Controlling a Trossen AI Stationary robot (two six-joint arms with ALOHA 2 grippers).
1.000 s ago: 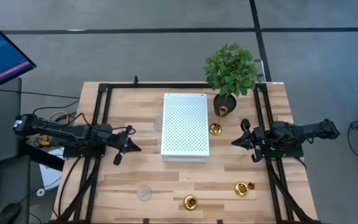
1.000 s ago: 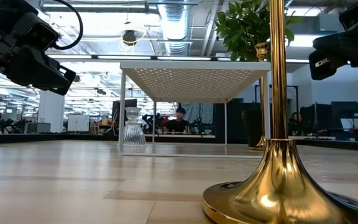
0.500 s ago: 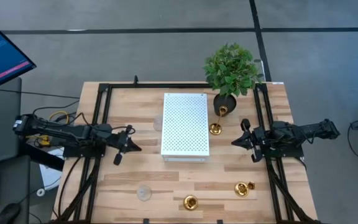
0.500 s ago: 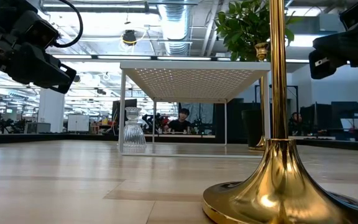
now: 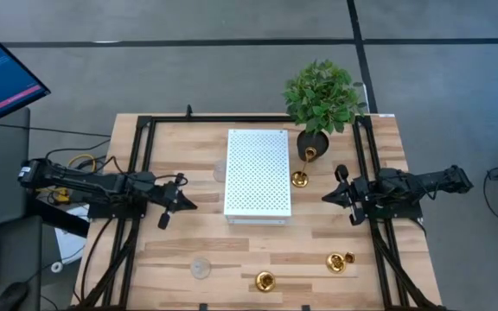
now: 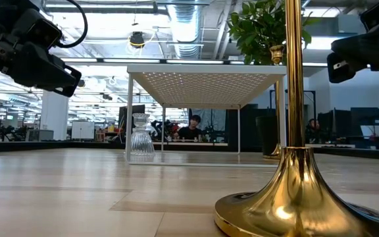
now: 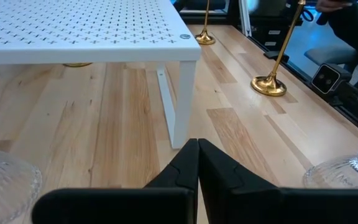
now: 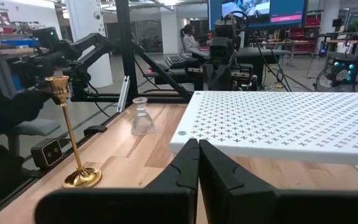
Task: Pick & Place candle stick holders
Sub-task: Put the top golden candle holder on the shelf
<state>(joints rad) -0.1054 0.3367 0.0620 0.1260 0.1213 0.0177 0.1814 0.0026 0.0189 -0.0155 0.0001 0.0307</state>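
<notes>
The table (image 5: 188, 250) is carrying the white perforated box (image 5: 257, 173) at its middle. The left arm is reaching in from 9 o'clock, and the left gripper (image 5: 180, 203) is hovering above the wood with its fingers pressed together, holding nothing. The right arm is mirroring it from 3 o'clock; the right gripper (image 5: 328, 197) is also pinched together and empty.

The plant (image 5: 322, 97) is standing at 1 o'clock. A gold holder (image 5: 300, 179) is sitting just beside the box, near the plant. Two more gold holders (image 5: 264, 281) (image 5: 339, 262) are standing near the 5 o'clock edge. One glass holder (image 5: 201, 267) is at 7 o'clock; the other glass holder (image 5: 219, 170) is half hidden by the box. Open wood is lying between each gripper and the box.
</notes>
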